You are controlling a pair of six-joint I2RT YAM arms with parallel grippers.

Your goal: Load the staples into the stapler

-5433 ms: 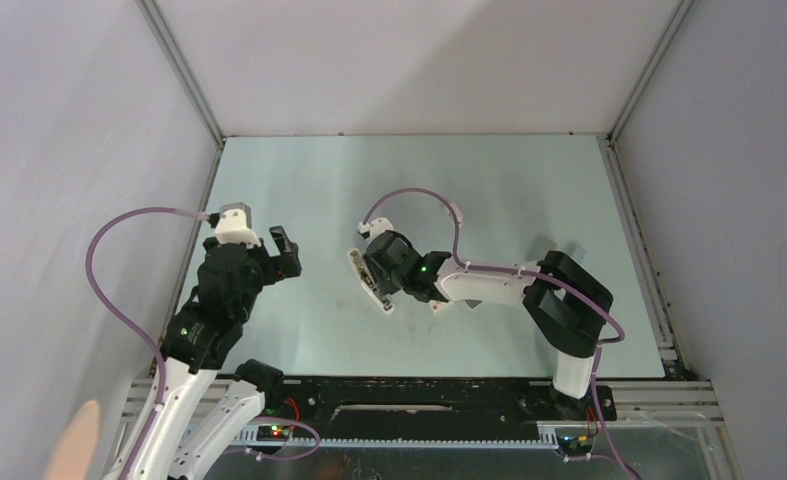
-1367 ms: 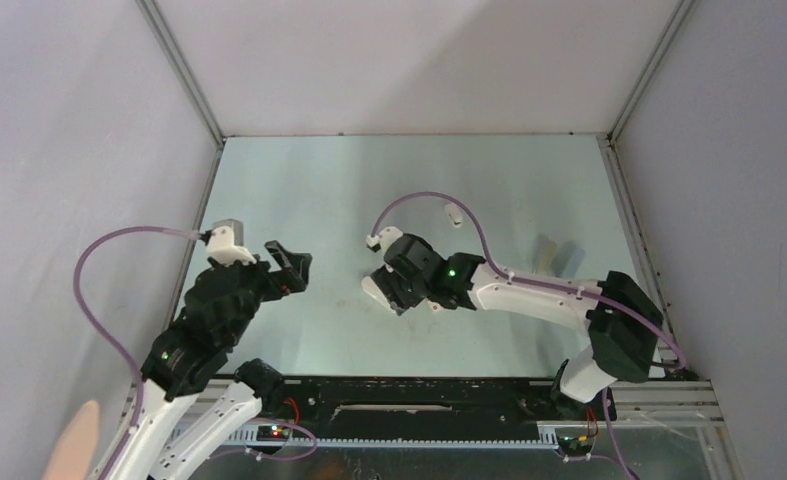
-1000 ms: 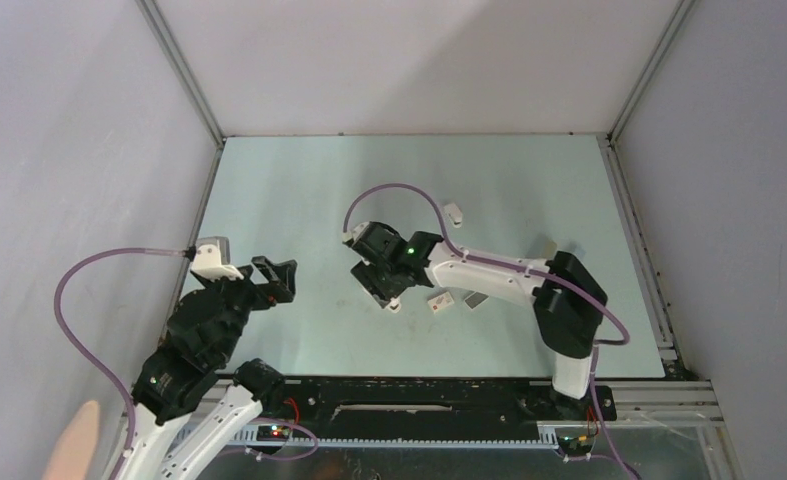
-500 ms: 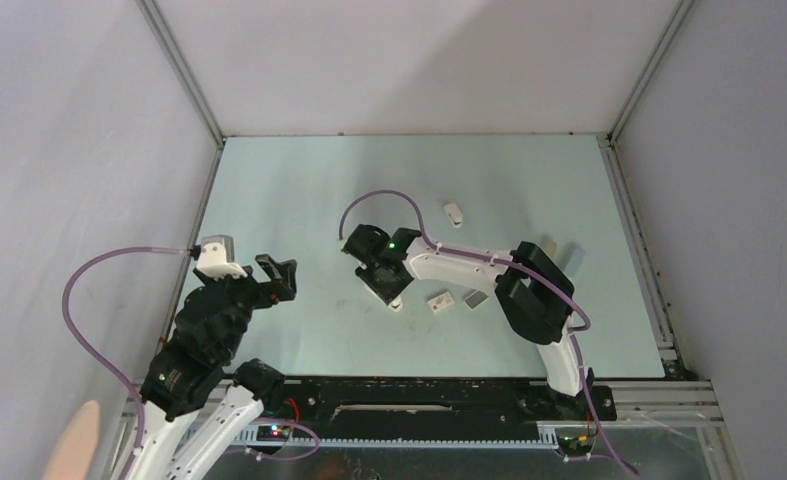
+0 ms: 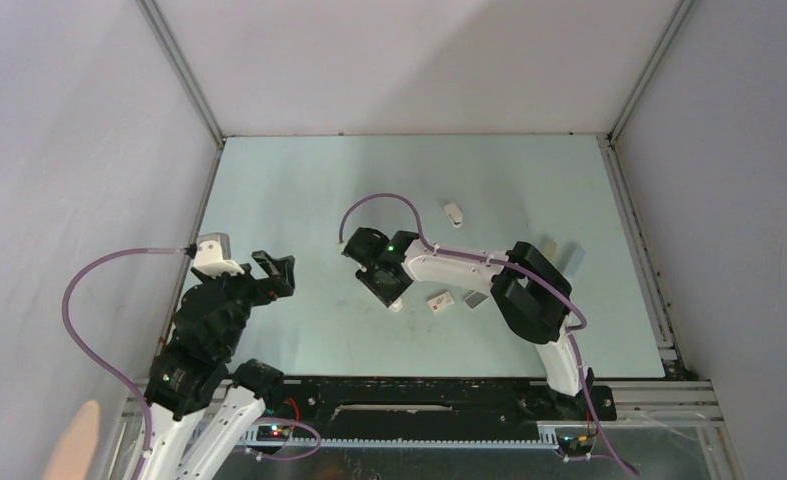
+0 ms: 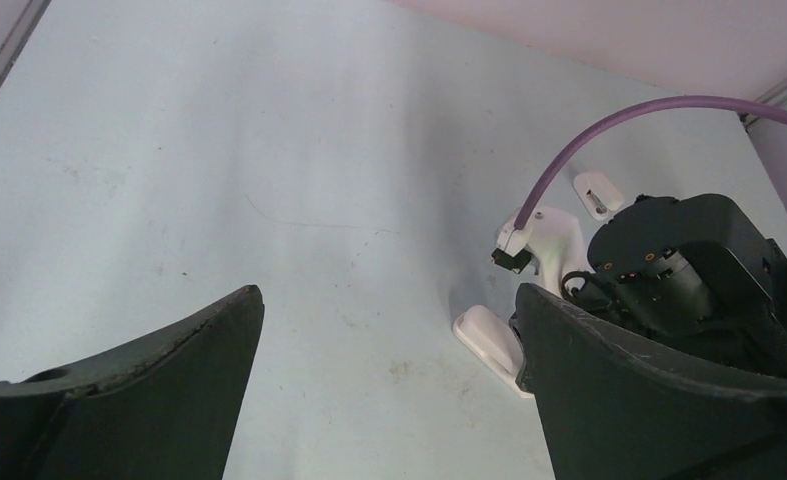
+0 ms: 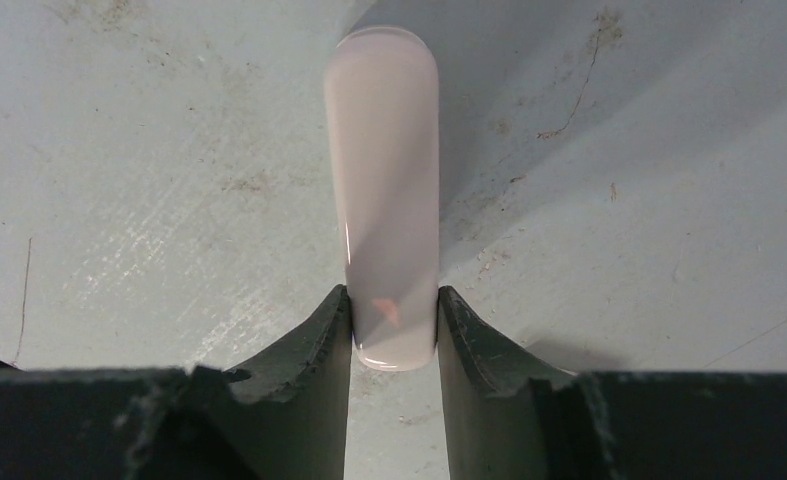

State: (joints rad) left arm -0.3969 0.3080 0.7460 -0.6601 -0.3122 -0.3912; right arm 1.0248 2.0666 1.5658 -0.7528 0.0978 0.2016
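Note:
The stapler (image 7: 384, 190) is a pale pinkish-white bar lying flat on the table. My right gripper (image 7: 394, 322) is shut on its near end. In the top view the right gripper (image 5: 389, 288) covers most of the stapler, and only its white tip (image 5: 396, 304) shows. The stapler's end also shows in the left wrist view (image 6: 489, 335). The small white staples box (image 5: 439, 299) with red print and its grey tray (image 5: 474, 298) lie just right of the stapler. My left gripper (image 5: 274, 272) is open and empty to the stapler's left, above the table (image 6: 387, 300).
A small white piece (image 5: 453, 213) lies behind the right arm and also shows in the left wrist view (image 6: 597, 192). A beige block (image 5: 546, 246) and a pale blue-grey block (image 5: 575, 260) stand at the right by the arm's elbow. Grey walls enclose the table.
My right gripper has moved down to the stapler's near end, uncovering the staples box and tray. My left arm has drawn back slightly. In the last half second almost nothing moved.

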